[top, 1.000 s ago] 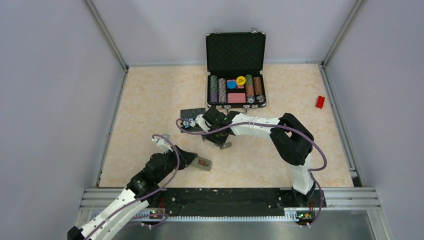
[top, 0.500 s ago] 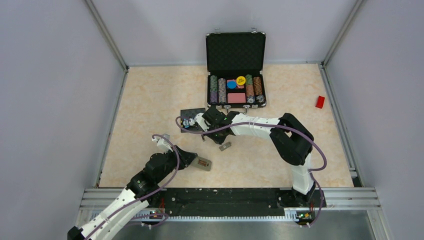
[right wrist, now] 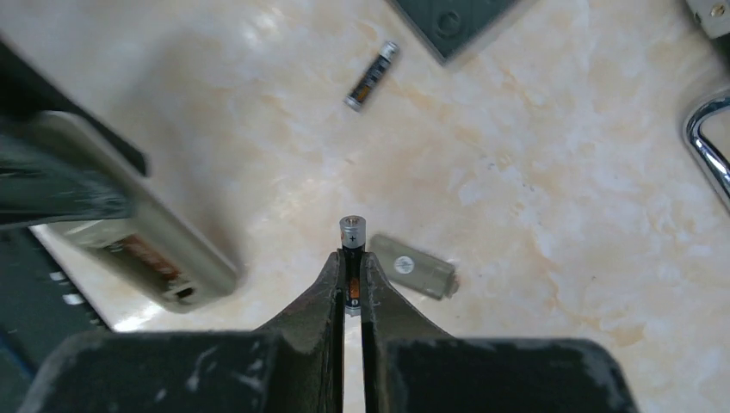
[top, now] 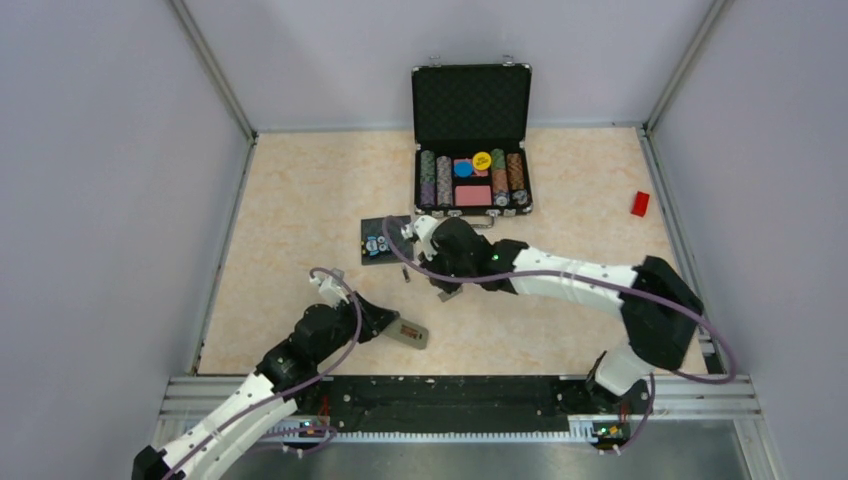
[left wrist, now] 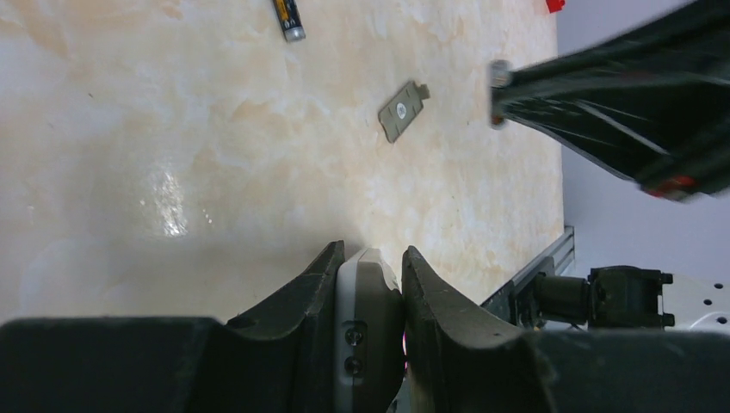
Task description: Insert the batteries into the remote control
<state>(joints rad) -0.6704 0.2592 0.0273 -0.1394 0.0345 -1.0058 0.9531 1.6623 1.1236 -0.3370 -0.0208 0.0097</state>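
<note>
My left gripper (top: 388, 323) is shut on the remote control (top: 410, 333) and holds it on edge near the table's front; in the left wrist view its white-and-grey body (left wrist: 368, 297) sits between the fingers. In the right wrist view the remote's (right wrist: 146, 245) open battery bay shows. My right gripper (right wrist: 352, 258) is shut on one battery (right wrist: 351, 234), plus end pointing out, above the grey battery cover (right wrist: 413, 265). In the top view this gripper (top: 447, 282) is right of the remote. The second battery (right wrist: 373, 76) lies loose on the table (top: 407, 275).
An open black case (top: 472, 100) of poker chips stands at the back. A black square pad (top: 381, 240) with small items lies left of my right wrist. A red block (top: 640, 204) lies at the far right. The battery cover (left wrist: 402, 110) lies flat mid-table.
My right arm has stretched out, its elbow swinging right and lower, and its wrist has shifted slightly right with the battery. My left gripper has nudged the remote a little to the right.
</note>
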